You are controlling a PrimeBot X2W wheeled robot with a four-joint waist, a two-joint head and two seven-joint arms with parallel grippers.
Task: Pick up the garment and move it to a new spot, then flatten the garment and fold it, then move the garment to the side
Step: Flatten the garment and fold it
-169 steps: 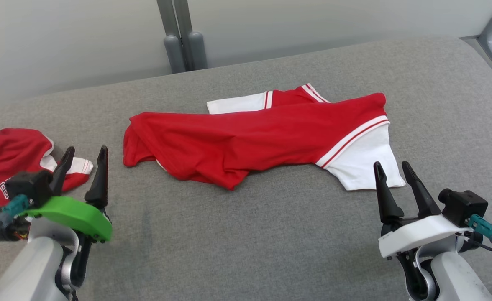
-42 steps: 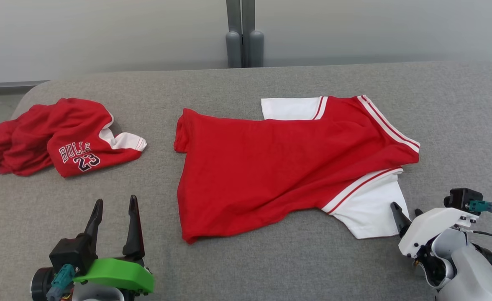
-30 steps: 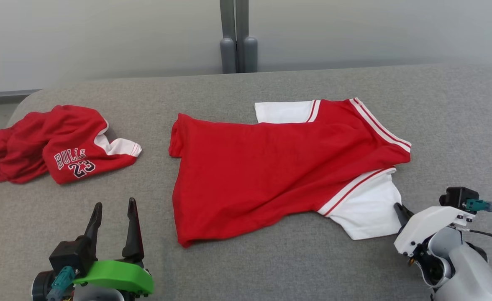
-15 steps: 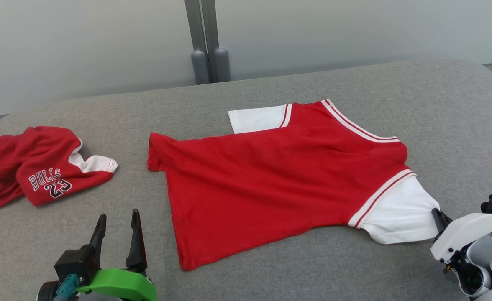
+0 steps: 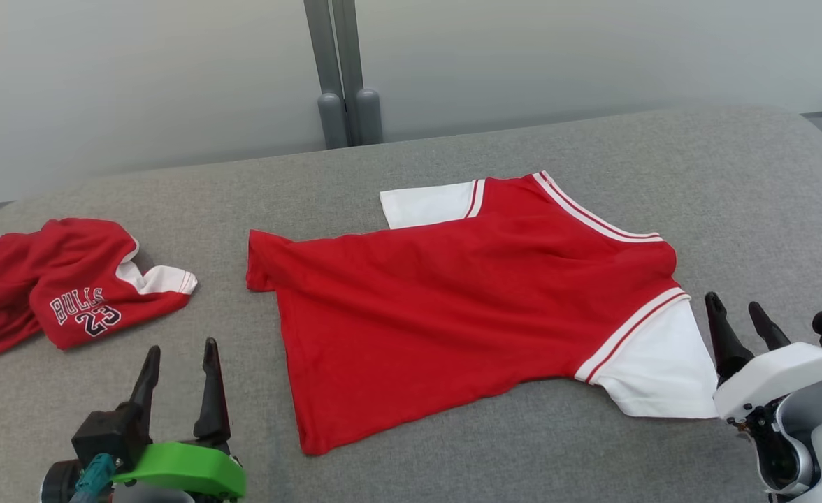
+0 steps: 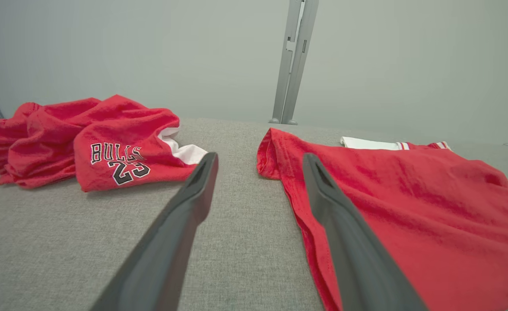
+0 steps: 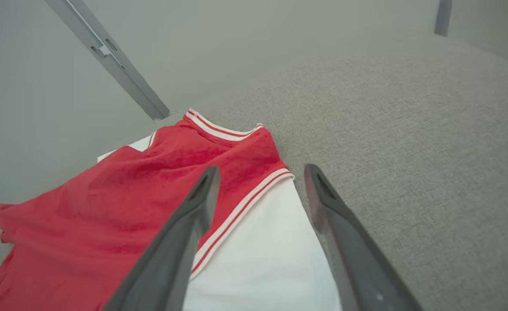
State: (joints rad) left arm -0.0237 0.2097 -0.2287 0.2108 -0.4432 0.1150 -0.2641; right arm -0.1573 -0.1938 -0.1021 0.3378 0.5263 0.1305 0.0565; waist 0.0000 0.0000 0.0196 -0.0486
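Observation:
The garment [image 5: 453, 300] is a red shirt with white, red-striped sleeves, spread mostly flat across the middle of the grey surface; it also lies at the right of the left wrist view [image 6: 409, 207] and beneath the fingers in the right wrist view [image 7: 141, 203]. My right gripper [image 5: 736, 311] stands open just right of the near white sleeve [image 5: 655, 363], raised off it, with nothing between its fingers. Open and holding nothing, my left gripper [image 5: 179, 353] sits at the lower left, short of the shirt's hem [image 5: 306, 440].
A second red garment [image 5: 68, 290] printed "BULLS 23" lies crumpled at the far left of the grey padded surface [image 5: 453, 461]. A grey post [image 5: 341, 77] rises behind the surface's far edge against a pale wall.
My right gripper has opened and let go of the white sleeve, and its fingers now rise clear beside it. The sleeve lies flat. The head camera has shifted slightly.

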